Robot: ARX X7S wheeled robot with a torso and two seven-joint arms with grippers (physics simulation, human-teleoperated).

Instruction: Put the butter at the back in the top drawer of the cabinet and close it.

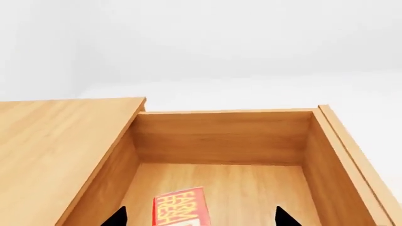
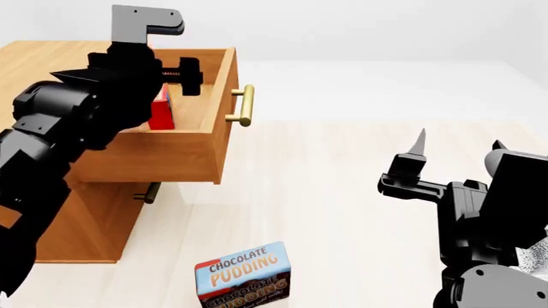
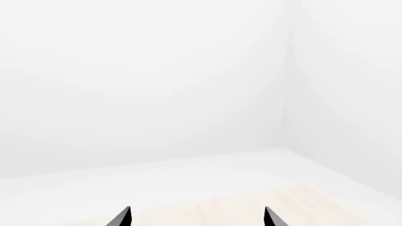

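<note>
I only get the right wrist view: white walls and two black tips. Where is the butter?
Observer: The butter stands inside the open top drawer of the cabinet.
Operator: Is anything holding it?
Observer: No. The left gripper is open, with a fingertip on either side of the box and neither touching it.
Operator: Anything else around?
Observer: A chocolate pudding box stands on the floor in front of the cabinet.
</note>
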